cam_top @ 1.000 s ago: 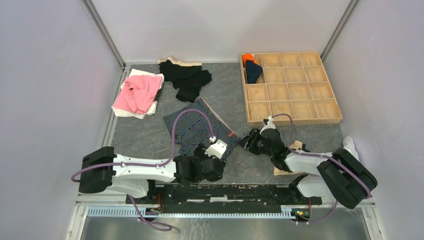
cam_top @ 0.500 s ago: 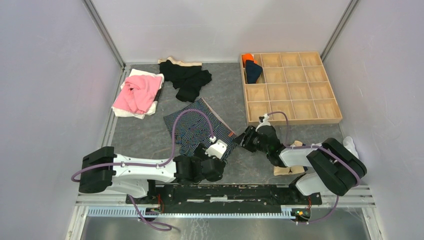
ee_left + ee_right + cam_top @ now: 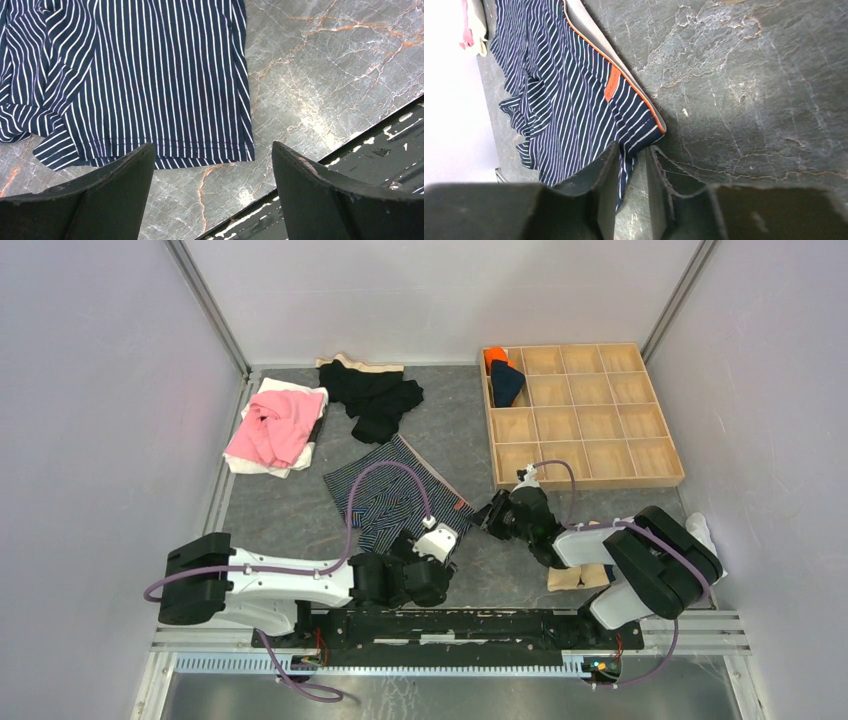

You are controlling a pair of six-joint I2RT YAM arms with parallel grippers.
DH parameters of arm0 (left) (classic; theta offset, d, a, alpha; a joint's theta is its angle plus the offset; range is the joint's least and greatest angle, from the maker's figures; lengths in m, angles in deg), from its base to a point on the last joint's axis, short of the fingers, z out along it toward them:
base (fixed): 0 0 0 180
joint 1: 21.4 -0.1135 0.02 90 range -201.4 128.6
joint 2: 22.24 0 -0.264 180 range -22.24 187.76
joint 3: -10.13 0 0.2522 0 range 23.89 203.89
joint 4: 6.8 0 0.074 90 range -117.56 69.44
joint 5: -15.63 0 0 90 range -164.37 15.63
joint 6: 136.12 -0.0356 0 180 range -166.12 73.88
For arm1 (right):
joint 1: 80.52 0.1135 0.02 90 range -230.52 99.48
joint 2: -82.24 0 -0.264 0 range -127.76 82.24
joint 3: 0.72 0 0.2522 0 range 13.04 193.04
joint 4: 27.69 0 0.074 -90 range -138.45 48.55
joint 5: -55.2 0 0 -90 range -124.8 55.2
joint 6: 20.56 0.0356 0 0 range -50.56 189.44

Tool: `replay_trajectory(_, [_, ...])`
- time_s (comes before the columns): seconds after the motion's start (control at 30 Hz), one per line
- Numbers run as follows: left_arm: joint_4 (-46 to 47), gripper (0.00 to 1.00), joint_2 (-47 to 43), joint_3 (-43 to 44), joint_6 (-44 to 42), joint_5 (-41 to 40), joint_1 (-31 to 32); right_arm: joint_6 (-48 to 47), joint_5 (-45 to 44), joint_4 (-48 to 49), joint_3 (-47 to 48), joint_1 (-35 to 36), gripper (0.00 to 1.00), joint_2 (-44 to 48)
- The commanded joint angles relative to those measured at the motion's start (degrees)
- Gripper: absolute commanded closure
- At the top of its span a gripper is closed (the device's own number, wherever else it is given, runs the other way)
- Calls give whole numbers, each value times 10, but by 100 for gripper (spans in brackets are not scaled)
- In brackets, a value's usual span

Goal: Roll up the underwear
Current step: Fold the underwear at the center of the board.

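The navy striped underwear lies flat mid-table, its orange-edged waistband toward the right. My right gripper sits low at the waistband's near corner. In the right wrist view the underwear has that corner between the fingers of the right gripper. They stand close together, with a slit of table showing between them. My left gripper hovers at the leg hem. In the left wrist view the left gripper is wide open just short of the underwear, with nothing between its fingers.
A wooden compartment tray stands at the back right with orange and navy rolls in its far-left cells. Black garments and a pink garment lie at the back left. Beige cloth lies by the right arm's base.
My right gripper has slid left onto the waistband corner and its fingers have drawn closer together. The underwear has shifted slightly left. The left gripper has barely moved.
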Motion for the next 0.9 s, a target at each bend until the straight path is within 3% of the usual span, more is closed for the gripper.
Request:
replay_trajectory(0.0, [18, 8, 15, 27, -7, 4, 11, -9, -16, -16, 7, -3, 73, -18])
replay_trajectory(0.17, [16, 10, 50, 40, -1, 14, 16, -12, -14, -14, 0, -3, 88, -14])
replay_trajectory(0.87, [22, 36, 156, 57, 37, 16, 20, -30, -7, -31, 2, -2, 95, 8])
